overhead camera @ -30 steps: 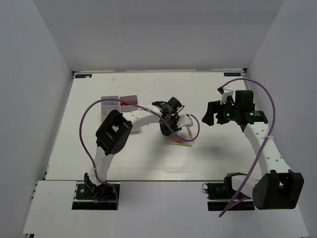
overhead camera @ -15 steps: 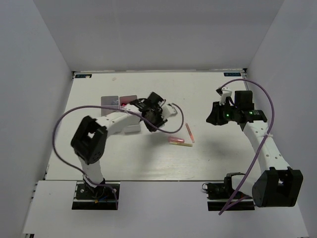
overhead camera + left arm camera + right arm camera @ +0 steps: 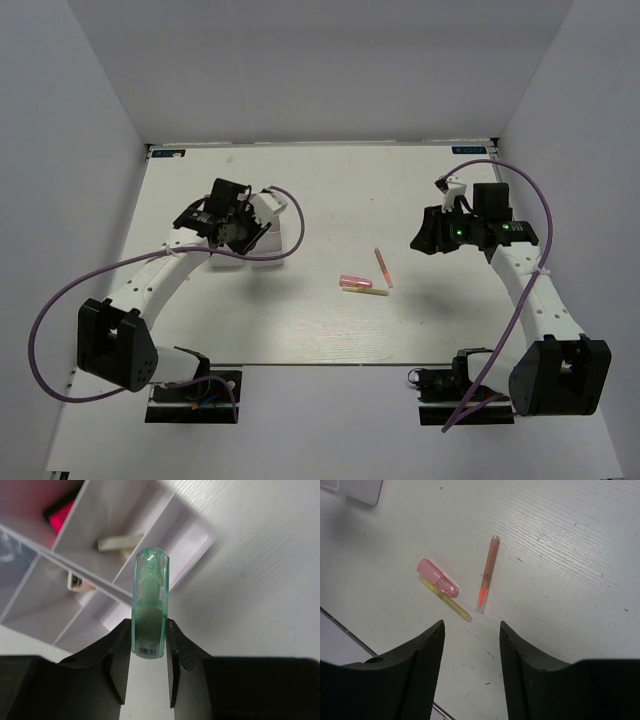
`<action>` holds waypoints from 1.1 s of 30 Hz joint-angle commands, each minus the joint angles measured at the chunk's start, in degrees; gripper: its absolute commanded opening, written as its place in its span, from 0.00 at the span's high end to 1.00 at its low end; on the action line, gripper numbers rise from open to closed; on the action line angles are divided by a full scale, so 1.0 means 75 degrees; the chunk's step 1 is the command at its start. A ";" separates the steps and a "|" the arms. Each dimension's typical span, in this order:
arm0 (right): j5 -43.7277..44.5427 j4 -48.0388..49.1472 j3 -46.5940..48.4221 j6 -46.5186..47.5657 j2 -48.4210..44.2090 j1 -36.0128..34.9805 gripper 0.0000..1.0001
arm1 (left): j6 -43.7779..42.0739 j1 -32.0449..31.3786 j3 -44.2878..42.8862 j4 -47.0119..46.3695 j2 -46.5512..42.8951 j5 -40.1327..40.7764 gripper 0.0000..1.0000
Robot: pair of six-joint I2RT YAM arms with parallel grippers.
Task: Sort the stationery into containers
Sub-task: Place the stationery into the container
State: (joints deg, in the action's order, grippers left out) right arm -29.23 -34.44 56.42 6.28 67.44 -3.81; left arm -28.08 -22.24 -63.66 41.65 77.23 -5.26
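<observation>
My left gripper [image 3: 232, 222] is shut on a translucent green highlighter piece [image 3: 149, 605] and holds it above the near edge of the white containers [image 3: 165, 525], which show partly under it in the top view [image 3: 273, 240]. One compartment holds a cream piece [image 3: 119, 541], another a pink-and-black item [image 3: 61, 514], a third a small eraser-like piece [image 3: 75, 581]. On the table lie a pink piece [image 3: 437, 577], a thin yellow stick [image 3: 448, 603] and a thin pink pencil [image 3: 488, 572]. My right gripper [image 3: 470, 626] is open and empty, hovering above and near them.
In the top view the pink piece [image 3: 354, 281], yellow stick [image 3: 370, 291] and pink pencil [image 3: 382, 266] lie mid-table, left of the right gripper [image 3: 422, 236]. White walls enclose the table on three sides. A purple cable loops from each arm.
My left arm has swung left from the loose pieces at mid-table to above the containers, carrying the green piece. The right arm has barely moved.
</observation>
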 commanded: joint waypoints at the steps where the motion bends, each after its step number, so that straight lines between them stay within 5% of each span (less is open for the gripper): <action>1: -0.0262 0.0009 0.0106 -0.0041 0.0043 0.0017 0.49 | -0.0230 0.0527 0.0552 -0.0267 -0.0348 -0.0318 1.00; 8: -0.0449 -0.0026 0.0117 -0.0064 0.0148 0.0028 0.47 | -0.0299 0.1406 0.0859 -0.0947 -0.0489 -0.0307 1.00; 33: -0.0626 -0.0096 0.0129 -0.0064 0.0266 0.0028 0.42 | -0.0826 0.1770 0.1128 -0.1533 -0.0289 0.0724 0.99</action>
State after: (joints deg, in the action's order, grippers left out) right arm -32.40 -34.59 56.42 6.15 69.17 -3.77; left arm -34.52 -9.58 -56.29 31.38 77.54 -0.16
